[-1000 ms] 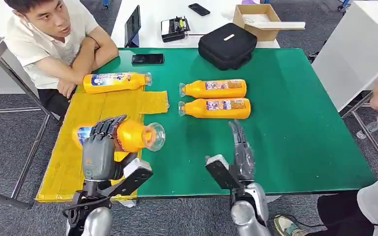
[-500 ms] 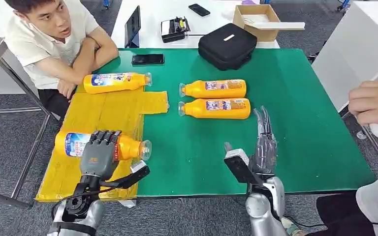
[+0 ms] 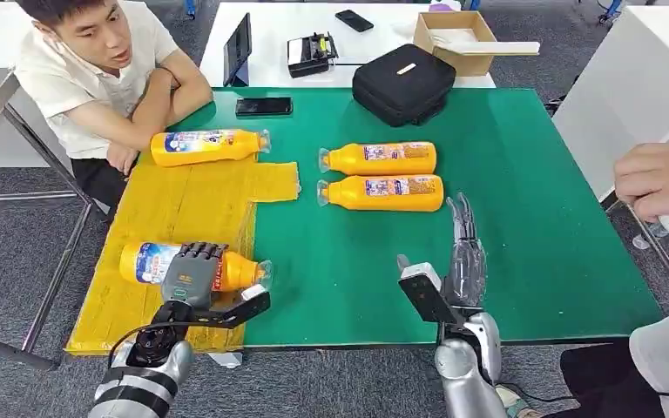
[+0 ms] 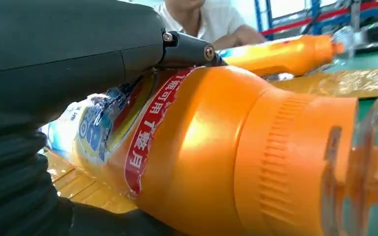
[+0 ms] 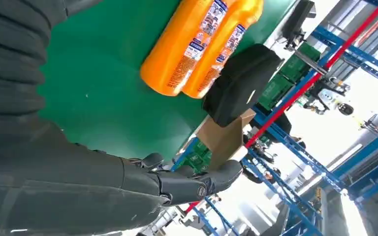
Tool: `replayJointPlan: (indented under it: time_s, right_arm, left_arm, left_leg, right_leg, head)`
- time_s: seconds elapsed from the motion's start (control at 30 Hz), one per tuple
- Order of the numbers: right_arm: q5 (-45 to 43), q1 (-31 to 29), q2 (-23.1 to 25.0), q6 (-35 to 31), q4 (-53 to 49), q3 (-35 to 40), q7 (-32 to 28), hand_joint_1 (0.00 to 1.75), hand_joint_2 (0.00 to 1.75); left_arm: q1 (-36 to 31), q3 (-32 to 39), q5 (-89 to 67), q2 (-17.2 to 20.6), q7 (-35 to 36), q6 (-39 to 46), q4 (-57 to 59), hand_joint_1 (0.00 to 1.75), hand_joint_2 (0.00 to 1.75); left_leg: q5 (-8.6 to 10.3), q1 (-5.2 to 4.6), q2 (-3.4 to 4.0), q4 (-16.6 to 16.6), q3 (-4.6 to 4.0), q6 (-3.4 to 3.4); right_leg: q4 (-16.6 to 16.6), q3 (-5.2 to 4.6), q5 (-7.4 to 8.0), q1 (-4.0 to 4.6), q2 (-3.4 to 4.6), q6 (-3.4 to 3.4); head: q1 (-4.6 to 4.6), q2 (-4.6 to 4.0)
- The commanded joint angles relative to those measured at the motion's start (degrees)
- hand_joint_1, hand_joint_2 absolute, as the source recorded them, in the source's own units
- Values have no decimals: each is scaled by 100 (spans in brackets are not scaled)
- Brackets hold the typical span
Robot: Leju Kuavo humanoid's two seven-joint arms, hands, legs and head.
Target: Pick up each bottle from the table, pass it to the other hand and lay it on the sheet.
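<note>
Surface: a green table [image 3: 523,261] with a yellow sheet [image 3: 165,209] spread over the side nearest the left hand; a white table beyond it carries a cardboard box, and a black case [image 3: 403,80] sits on the green table's far edge. A seated person [image 3: 96,70] leans on the far corner past the sheet.

Left hand: the left hand [image 3: 190,277] is wrapped over the held bottle [image 3: 193,265], which lies on its side on the sheet under the fingers, cap end pointing towards the right hand. The left wrist view shows the bottle low over the sheet; whether its full weight rests there I cannot tell.

Right hand: the right hand [image 3: 463,252] holds nothing, fingers straight, poised over the green top just short of the nearest waiting bottle.

Other bottles: two waiting bottles [image 3: 381,175] lie side by side ahead of the right hand; a placed bottle [image 3: 207,145] lies at the sheet's far end, well beyond the left hand.

Step, as I judge it: laying this bottle down, release next.

Risk: the bottle is round and sits close to the sheet's inner edge, so a release with a nudge could roll it onto the green.

Risk: fingers dragging on the label as they open could turn or lift it.

Risk: another person's hand [image 3: 662,178] is close off the right hand's outer side; a wide swing could meet it.
</note>
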Motion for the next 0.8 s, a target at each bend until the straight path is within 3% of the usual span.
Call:
replayJointPlan:
  time_s: [0.03, 0.47, 0.67, 0.8]
  right_arm:
    - [10, -234, -19, 47, 584, -135, -57, 0, 175]
    - [-145, -678, -121, 94, 1365, -71, -334, 0, 175]
    - [-153, -677, -130, 82, 1373, -54, -347, 0, 175]
    - [-127, -539, -118, -44, 1184, -93, -316, 0, 175]
  left_arm:
    - [-422, -158, -61, -42, 333, -349, 947, 0, 175]
    - [-1120, -37, 4, 92, -194, -1395, 2708, 0, 175]
    - [-1115, -32, 30, 104, -234, -1391, 2730, 0, 175]
    - [-1031, -249, -61, -41, -291, -712, 2320, 0, 175]
  left_leg:
    - [7, 5, 22, -6, 14, 1]
    - [31, -1, 14, -19, 63, 8]
    - [17, -4, -7, -24, 86, -10]
    - [9, -3, -36, -8, 113, -10]
  right_leg:
    - [-10, 14, 13, 11, 7, -30]
    - [-17, 42, 26, 4, 5, -24]
    - [-18, 38, 5, 0, -9, -15]
    - [-4, 74, -7, 1, -28, -9]
  head:
    - [0, 0]
    - [0, 0]
    - [-2, 0]
    - [-2, 0]
